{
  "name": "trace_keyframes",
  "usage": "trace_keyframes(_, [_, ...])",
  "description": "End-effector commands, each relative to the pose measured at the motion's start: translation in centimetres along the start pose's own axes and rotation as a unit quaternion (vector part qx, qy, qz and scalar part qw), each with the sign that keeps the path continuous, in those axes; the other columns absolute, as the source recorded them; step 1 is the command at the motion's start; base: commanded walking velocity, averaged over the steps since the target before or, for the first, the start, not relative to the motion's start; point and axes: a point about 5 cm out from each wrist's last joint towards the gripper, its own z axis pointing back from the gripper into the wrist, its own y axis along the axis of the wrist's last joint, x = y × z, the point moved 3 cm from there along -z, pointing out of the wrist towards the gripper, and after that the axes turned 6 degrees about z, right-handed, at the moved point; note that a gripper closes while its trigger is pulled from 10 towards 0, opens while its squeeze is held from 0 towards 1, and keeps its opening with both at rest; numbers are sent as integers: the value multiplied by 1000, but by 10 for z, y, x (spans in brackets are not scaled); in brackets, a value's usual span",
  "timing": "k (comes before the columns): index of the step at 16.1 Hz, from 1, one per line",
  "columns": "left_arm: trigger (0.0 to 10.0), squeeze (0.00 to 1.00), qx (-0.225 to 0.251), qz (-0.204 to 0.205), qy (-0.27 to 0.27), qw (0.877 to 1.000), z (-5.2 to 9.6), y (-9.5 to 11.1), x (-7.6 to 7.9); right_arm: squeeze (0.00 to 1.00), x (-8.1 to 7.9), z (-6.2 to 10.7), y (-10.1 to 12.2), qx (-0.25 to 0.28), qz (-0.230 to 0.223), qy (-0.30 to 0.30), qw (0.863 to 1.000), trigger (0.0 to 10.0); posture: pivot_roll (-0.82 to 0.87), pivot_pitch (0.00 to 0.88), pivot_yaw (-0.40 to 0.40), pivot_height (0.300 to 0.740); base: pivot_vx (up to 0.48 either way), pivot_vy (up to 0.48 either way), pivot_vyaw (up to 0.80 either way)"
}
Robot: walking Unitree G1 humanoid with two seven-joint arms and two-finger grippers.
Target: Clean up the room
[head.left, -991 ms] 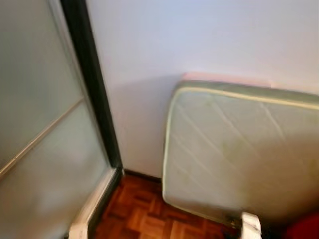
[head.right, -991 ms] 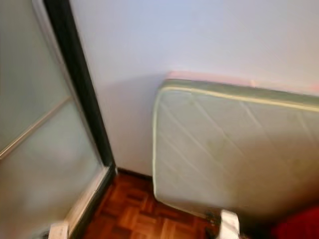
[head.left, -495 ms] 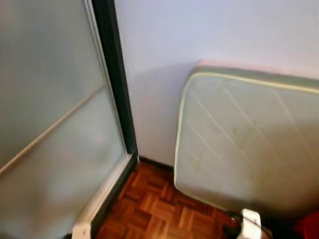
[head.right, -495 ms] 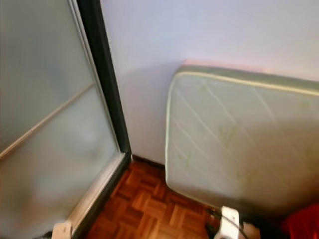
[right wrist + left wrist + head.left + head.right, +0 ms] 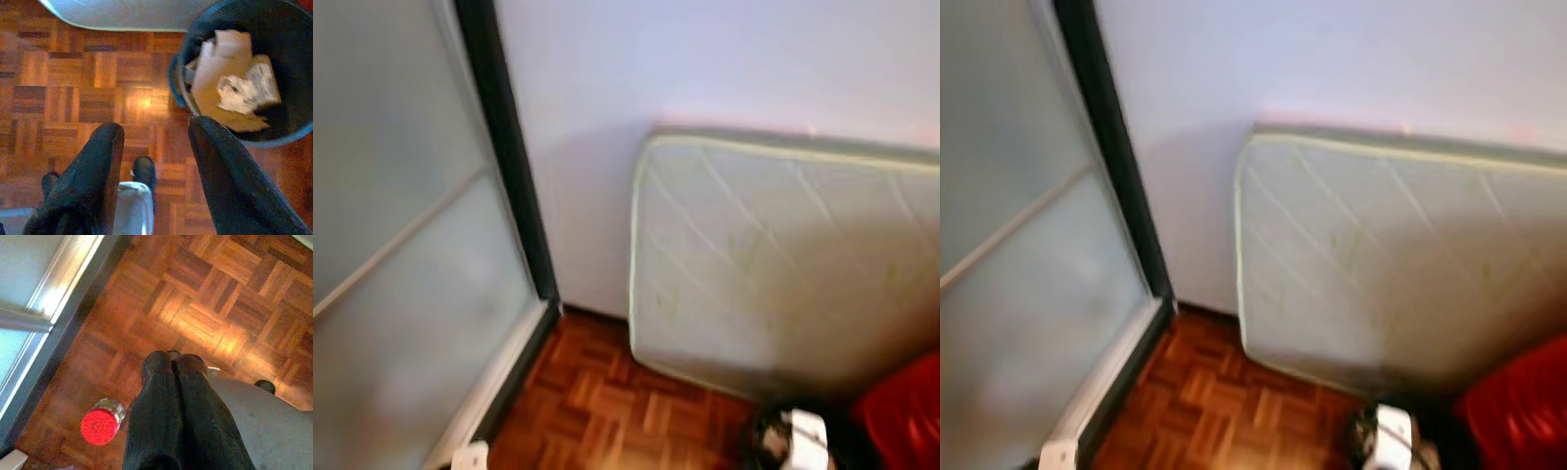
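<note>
Ahead of me a pale quilted mattress (image 5: 773, 264) leans on its edge against the white wall (image 5: 705, 69), and a frosted sliding door (image 5: 391, 255) in a dark frame fills my left side. Parquet floor (image 5: 607, 411) runs between them, and something red (image 5: 901, 411) sits low by the mattress on my right; I cannot tell what it is. Below my right arm stands a dark bin (image 5: 274, 14) already holding crumpled paper and card (image 5: 230, 83). My right gripper (image 5: 156, 132) hangs over the floor just beside the bin's rim, fingers spread apart and holding nothing. My left gripper (image 5: 173, 364) has its fingers pressed together, empty. Near it on the floor stands a small bottle with a red cap (image 5: 100, 423), close to the door track. I judge I am between pickups, looking for litter. I am turning right, away from the bottle: to take it I would need to part my left fingers, lower over the cap and grip it.
</note>
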Motion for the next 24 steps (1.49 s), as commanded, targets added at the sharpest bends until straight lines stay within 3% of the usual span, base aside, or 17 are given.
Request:
trace_keyframes(1, [10000, 0, 6, 6, 1, 1000, -1, 5, -2, 0, 2, 1, -2, -5, 5, -2, 1000, 10000, 58, 0, -52, 740, 0, 0, -788])
trace_keyframes(9, [10000, 0, 2, -13, 8, 1000, 1, 2, -11, 0, 2, 1, -4, -10, 8, -1, 1000, 10000, 49, 0, -40, 740, 0, -42, -788])
trace_keyframes(13, [10000, 0, 2, 8, 16, 1000, 1, 2, -9, 0, 3, 1, -4, -12, 10, -3, 1000, 10000, 51, 0, -42, 740, 0, -203, -788])
trace_keyframes(24, [10000, 0, 6, 1, 15, 1000, 0, 4, -6, 0, 1, 0, -5, -15, 11, -1, 1000, 10000, 47, 0, -24, 740, 0, 0, -788])
